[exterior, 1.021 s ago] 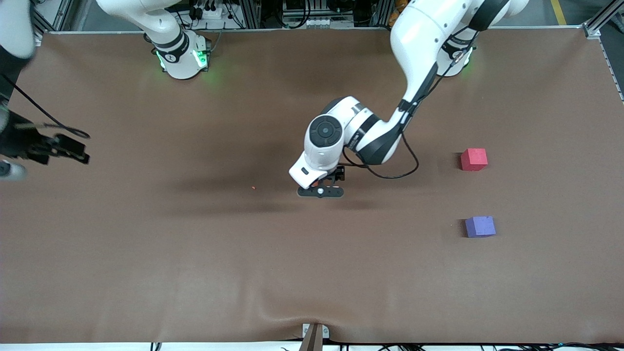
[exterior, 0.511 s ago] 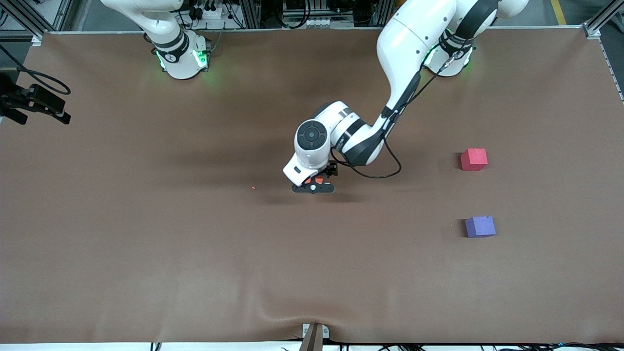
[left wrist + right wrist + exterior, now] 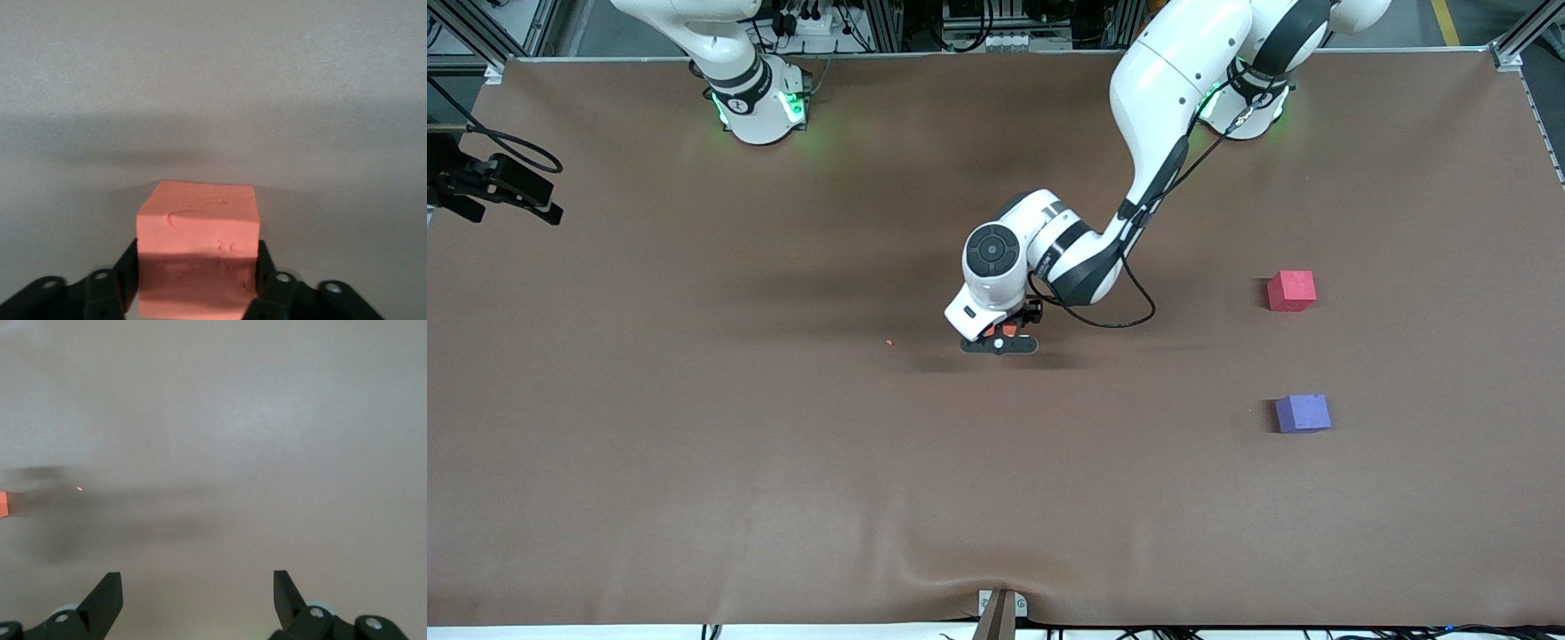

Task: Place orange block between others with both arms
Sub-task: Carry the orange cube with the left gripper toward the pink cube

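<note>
Mid-table, left gripper (image 3: 1000, 343) apparently squeezes the matte orange block (image 3: 197, 250).

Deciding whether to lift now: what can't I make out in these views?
- Orange block: front view, mostly hidden under the left gripper; its lower edge is cut off in the left wrist view.
- Right gripper: front view, at the picture's edge, too dark to read.
- Orange speck: too small to identify.

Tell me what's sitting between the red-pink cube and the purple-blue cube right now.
Nothing: the front view shows only bare brown table between the red-pink cube and the purple-blue cube. The orange block sits mid-table between the left gripper fingers.
</note>
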Motion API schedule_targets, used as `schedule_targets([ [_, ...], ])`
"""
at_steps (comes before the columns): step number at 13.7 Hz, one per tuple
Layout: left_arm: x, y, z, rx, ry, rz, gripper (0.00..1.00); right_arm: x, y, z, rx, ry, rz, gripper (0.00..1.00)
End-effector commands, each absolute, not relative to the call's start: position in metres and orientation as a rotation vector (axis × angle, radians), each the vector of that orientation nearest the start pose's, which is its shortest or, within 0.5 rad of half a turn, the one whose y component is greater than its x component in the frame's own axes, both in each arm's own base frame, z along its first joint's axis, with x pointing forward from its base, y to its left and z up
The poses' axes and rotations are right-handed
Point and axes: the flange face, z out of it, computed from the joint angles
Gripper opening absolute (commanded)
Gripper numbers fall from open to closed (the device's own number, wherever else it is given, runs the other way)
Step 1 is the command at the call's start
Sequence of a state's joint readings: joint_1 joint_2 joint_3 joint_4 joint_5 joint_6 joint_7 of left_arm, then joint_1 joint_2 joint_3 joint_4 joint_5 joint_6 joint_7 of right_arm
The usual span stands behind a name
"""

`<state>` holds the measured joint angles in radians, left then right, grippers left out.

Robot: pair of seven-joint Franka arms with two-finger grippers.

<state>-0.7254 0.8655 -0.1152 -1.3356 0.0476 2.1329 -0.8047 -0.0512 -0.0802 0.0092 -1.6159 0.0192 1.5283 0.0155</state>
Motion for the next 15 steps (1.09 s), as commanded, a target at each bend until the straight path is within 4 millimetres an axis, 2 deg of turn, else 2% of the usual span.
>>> schedule_targets([
  [1,0.508,-0.536,0.210,-3.122,0.025,0.077,0.00,0.519,-0.024,0.647,-3.138,0.130,0.041,1.00],
  [2,0.515,-0.531,0.221,-3.124,0.012,0.069,0.00,0.514,-0.026,0.652,-3.137,0.135,0.048,1.00],
  [4,0.540,-0.501,0.248,-3.111,-0.053,0.073,0.00,0.508,-0.028,0.655,-3.134,0.139,0.118,1.00],
  [5,0.555,-0.479,0.274,-3.101,-0.090,0.082,0.00,0.509,-0.031,0.656,-3.130,0.141,0.109,1.00],
  [8,0.580,-0.420,0.347,-3.077,-0.119,0.111,0.00,0.512,-0.029,0.659,-3.131,0.134,0.087,1.00],
  [10,0.593,-0.374,0.378,-3.063,-0.107,0.137,0.00,0.513,-0.032,0.662,-3.137,0.138,0.068,1.00],
  [13,0.607,-0.308,0.410,-3.061,-0.076,0.152,0.00,0.520,-0.035,0.663,-3.137,0.145,0.025,1.00],
  [15,0.614,-0.266,0.419,-3.062,-0.051,0.158,0.00,0.526,-0.035,0.662,-3.142,0.146,-0.013,1.00],
])
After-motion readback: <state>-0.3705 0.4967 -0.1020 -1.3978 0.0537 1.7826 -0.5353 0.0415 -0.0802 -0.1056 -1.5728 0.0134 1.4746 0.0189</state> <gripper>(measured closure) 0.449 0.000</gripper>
